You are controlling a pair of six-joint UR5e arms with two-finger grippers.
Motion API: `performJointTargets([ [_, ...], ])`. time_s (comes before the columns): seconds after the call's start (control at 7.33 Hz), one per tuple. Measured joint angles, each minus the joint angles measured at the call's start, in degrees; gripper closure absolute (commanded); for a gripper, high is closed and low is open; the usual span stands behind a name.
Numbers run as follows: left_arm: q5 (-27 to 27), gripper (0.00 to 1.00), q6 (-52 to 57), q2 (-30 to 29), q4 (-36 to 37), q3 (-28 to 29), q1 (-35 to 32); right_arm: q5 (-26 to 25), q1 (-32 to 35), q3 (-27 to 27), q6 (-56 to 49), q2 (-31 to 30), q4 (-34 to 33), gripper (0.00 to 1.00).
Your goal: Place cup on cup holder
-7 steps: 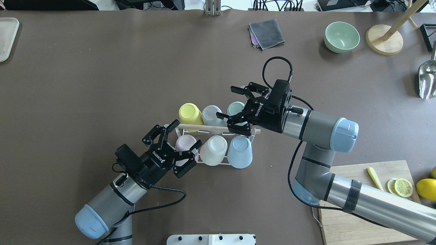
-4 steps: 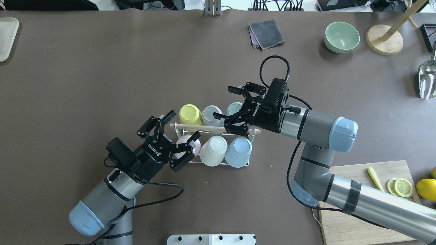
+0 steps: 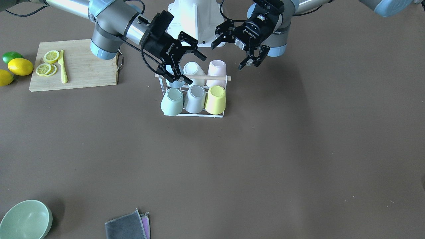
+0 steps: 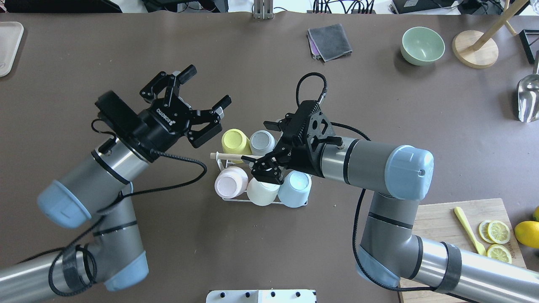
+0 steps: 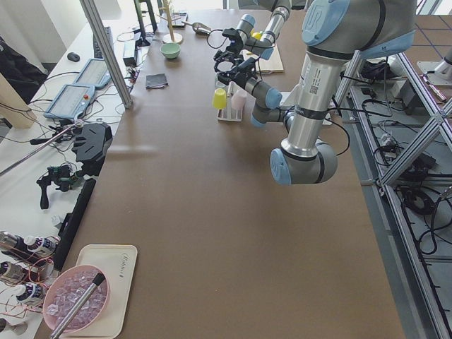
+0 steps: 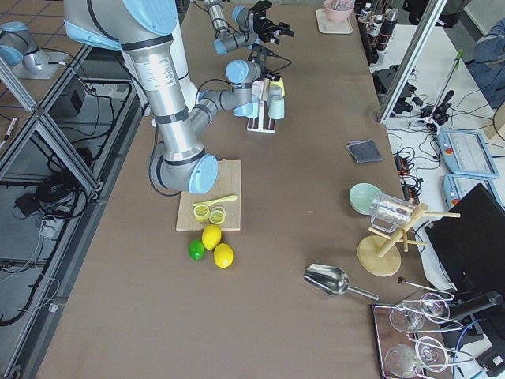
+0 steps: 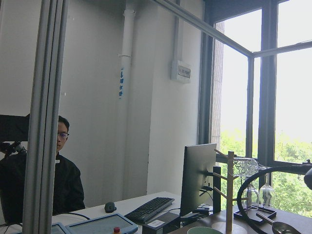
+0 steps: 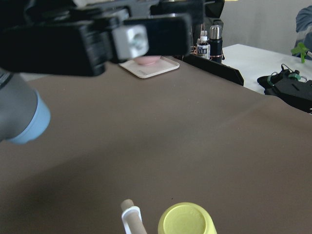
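Note:
The cup holder, a white wire rack [image 4: 236,199] with a wooden rod handle [image 4: 233,156], stands mid-table. Several upside-down cups sit on its prongs: yellow [image 4: 236,141], grey [image 4: 262,141], pink [image 4: 229,182], cream [image 4: 263,191] and blue [image 4: 297,185]. A green cup [image 3: 172,101] shows in the front view. My left gripper [image 4: 206,88] is open and empty, raised to the left of the rack. My right gripper [image 4: 268,147] is open and empty, hovering over the rod, and it hides the green cup from overhead. The right wrist view shows the yellow cup [image 8: 187,222] and the rod's end [image 8: 127,204].
A cutting board [image 4: 429,219] with lemon slices and a yellow knife lies at the near right, with lemons [image 4: 526,233] beside it. A green bowl [image 4: 422,45], a folded cloth [image 4: 329,41], a wooden stand [image 4: 475,48] and a metal scoop [image 4: 528,99] lie at the far right.
My left gripper has lifted away from the pink cup to the far left, still open. My right gripper has swung from the rack's far side to over its rod. The pink cup stays on the rack.

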Motion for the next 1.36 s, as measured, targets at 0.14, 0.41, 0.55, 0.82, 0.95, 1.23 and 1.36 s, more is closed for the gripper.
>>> performJointTargets([
  [0.14,-10.44,0.02,-4.24,0.21,7.67,-0.54,-7.55,1.70,-0.31,3.38,-0.02,0.04,-8.93,0.00],
  [0.41,-34.52,0.02,-11.03,0.19,19.35,1.22,-21.58,4.03,-0.08,8.24,-0.03,0.02,-24.51,0.00],
  [0.55,-45.71,0.02,-11.97,0.31,23.24,4.75,-27.35,5.32,0.90,10.01,-0.03,-0.14,-32.17,0.00],
  [0.82,-56.75,0.02,-11.96,0.27,29.29,14.35,-36.18,8.91,5.93,12.51,-0.03,-0.59,-46.71,0.00],
  [0.95,-58.38,0.02,-11.33,0.19,36.22,16.32,-38.52,12.65,10.05,12.95,-0.03,-1.38,-51.59,0.00],
  [1.23,-58.86,0.02,-6.27,0.50,55.34,14.59,-42.46,23.83,19.44,13.08,-0.03,-6.66,-56.30,0.00],
  [1.36,-58.23,0.02,-3.73,2.19,64.49,12.80,-44.08,29.21,23.21,12.98,-0.15,-10.75,-56.91,0.00],
])
